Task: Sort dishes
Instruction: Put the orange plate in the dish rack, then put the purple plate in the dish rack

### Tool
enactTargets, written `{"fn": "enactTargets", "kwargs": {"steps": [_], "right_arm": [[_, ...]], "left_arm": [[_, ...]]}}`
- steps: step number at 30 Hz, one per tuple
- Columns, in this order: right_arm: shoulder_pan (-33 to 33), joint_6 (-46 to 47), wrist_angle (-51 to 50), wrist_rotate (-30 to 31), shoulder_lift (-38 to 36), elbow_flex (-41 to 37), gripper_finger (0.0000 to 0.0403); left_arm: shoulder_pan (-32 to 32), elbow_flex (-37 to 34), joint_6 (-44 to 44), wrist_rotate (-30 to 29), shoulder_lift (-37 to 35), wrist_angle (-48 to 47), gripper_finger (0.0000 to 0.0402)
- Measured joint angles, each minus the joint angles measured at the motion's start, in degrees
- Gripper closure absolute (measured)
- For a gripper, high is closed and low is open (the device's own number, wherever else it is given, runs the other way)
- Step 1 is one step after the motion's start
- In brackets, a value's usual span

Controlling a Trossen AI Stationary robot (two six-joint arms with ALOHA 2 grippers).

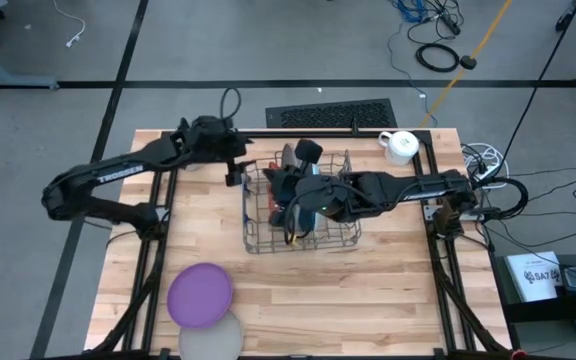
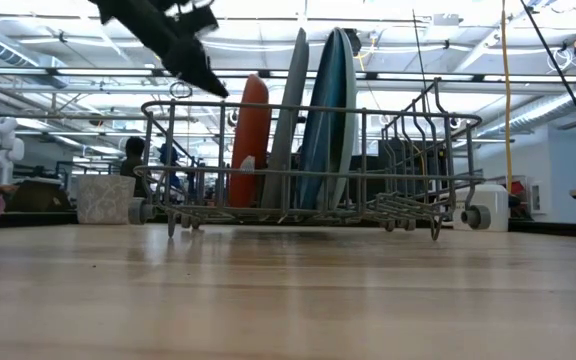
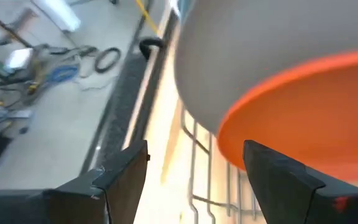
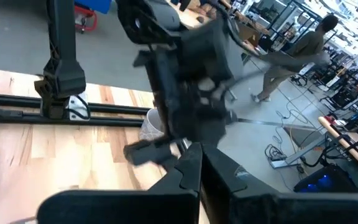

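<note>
Where rack stands: mug, purple plate nearby.

the left gripper hangs just beside the left edge of the rack, up near its back corner. plates stand on edge in the rack: one plate is nearest this gripper, and more plates stand past it. the right gripper is over the rack's middle. two plates lie flat, well in front of both grippers. a mug sits behind the right arm.
</note>
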Motion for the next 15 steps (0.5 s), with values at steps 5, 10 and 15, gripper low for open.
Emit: {"fn": "enactTargets", "kwargs": {"steps": [5, 10, 15], "right_arm": [[0.58, 0.74, -5.93, -0.08, -2.87, 0.0, 0.0403], [0.81, 2.45, -11.82, -0.07, -5.9, 0.0, 0.0403], [0.77, 3.32, -17.33, 0.0, -8.62, 0.0, 0.0403]], "left_arm": [[-4.18, 0.0, -4.31, -0.45, -6.22, -0.46, 0.0136], [-9.08, 0.02, -10.97, -0.47, -12.05, -1.1, 0.0136], [-14.41, 0.04, -17.47, -0.69, -16.19, -6.87, 0.0136]]}}
